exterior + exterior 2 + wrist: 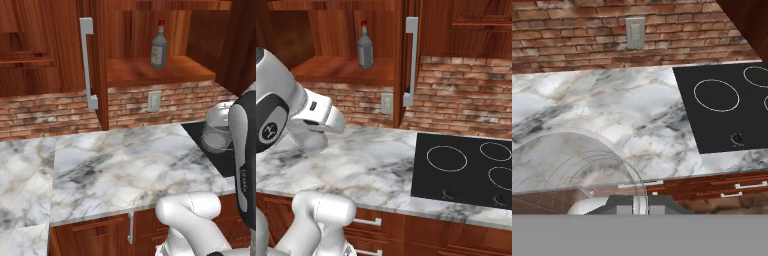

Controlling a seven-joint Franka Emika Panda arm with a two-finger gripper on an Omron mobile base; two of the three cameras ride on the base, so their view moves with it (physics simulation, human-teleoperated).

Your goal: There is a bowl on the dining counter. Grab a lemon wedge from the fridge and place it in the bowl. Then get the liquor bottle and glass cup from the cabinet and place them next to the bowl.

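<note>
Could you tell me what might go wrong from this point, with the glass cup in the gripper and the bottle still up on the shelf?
1. The gripper pinches just the thin rim of the glass cup, so a quick swing could let it slip over the marble counter.
2. The open cabinet door stands near the arm's path and could be clipped.
3. The liquor bottle stands alone on the shelf; a nudge might topple it.

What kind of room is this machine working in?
A home kitchen, by the look of it. There is a marble counter with a black cooktop set into it, a brick backsplash, and an open wooden wall cabinet with a liquor bottle on its shelf.
</note>
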